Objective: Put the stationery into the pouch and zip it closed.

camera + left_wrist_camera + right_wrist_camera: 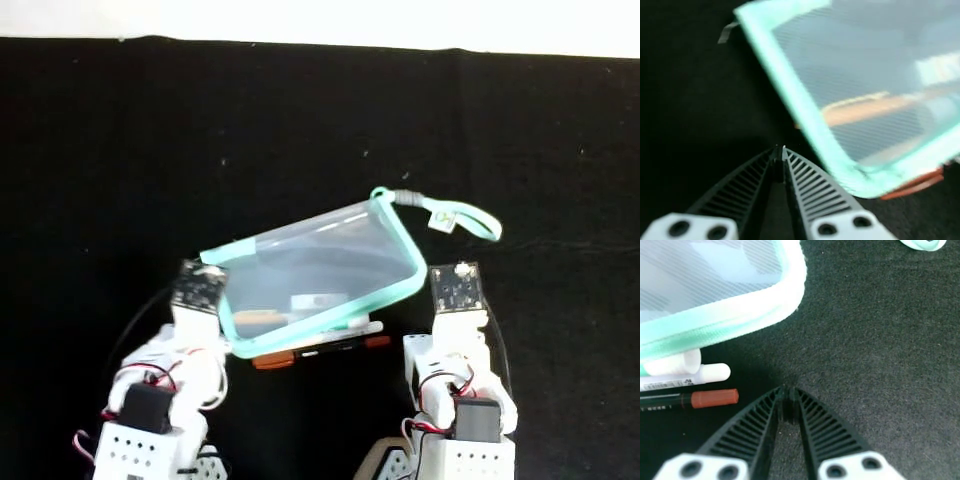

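Left claw and right claw, both clenched on nothing, sit just off the near corners of the pouch at mid-table. Pens protrude along its near edge. Loading appears unfinished; the next move calls for a claw spreading to take a pen.

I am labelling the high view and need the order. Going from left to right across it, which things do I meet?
In order: left arm → pouch → right arm. The pens at the pouch's near edge and the strap overlap these, so I leave them out.
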Robot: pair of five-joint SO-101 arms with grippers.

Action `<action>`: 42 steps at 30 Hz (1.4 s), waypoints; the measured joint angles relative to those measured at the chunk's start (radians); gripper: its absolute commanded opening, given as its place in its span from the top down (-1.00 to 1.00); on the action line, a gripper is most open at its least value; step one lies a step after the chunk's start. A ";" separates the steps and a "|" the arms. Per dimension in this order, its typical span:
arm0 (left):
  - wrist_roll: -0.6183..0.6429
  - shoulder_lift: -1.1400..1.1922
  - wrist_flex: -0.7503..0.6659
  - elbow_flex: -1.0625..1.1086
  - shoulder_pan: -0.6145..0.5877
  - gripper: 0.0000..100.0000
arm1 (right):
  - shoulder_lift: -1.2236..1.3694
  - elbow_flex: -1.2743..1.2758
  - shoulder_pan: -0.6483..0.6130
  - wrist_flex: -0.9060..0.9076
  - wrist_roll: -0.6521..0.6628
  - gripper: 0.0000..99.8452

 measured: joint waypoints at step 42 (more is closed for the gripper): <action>-0.170 -0.009 0.075 -0.516 -0.273 0.99 | 0.000 -0.358 0.000 0.049 0.000 0.99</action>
